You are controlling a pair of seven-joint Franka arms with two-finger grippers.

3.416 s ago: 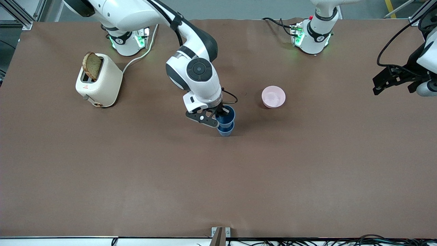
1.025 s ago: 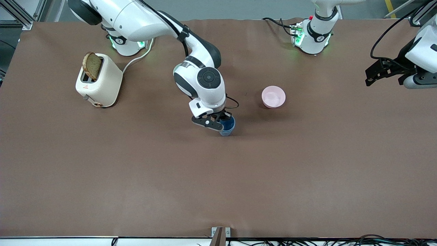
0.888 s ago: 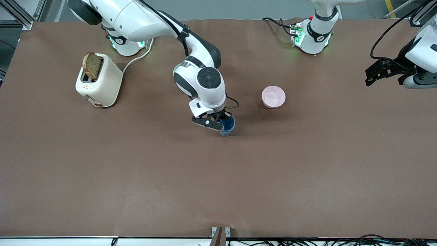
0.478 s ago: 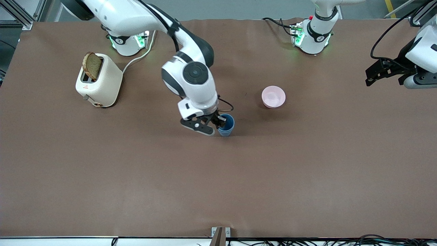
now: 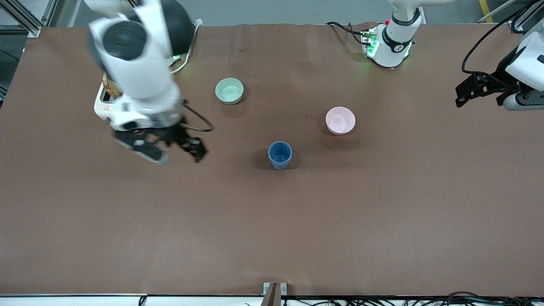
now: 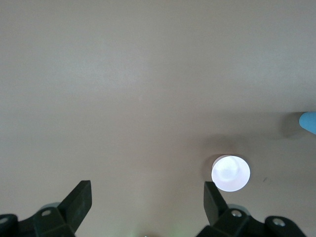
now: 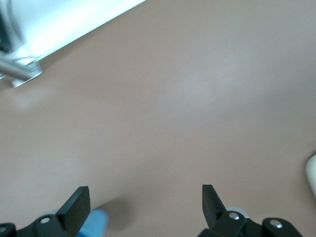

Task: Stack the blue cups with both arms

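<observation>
The blue cups (image 5: 279, 155) stand nested as one upright stack mid-table; from above they read as a single cup. The stack also shows in the right wrist view (image 7: 94, 224) and at the edge of the left wrist view (image 6: 308, 121). My right gripper (image 5: 176, 154) is open and empty, up in the air over bare table between the toaster and the stack, apart from the cups. My left gripper (image 5: 469, 91) is open and empty, and it waits in the air at the left arm's end of the table.
A pink bowl (image 5: 340, 120) sits toward the left arm's end from the stack, farther from the front camera; it also shows in the left wrist view (image 6: 230, 173). A pale green bowl (image 5: 229, 90) sits farther back. A white toaster (image 5: 102, 109) is mostly hidden by the right arm.
My right gripper let go of the upper cup, now seated in the lower one, then rose and swung toward the toaster. The green bowl came into view. The left arm barely moved.
</observation>
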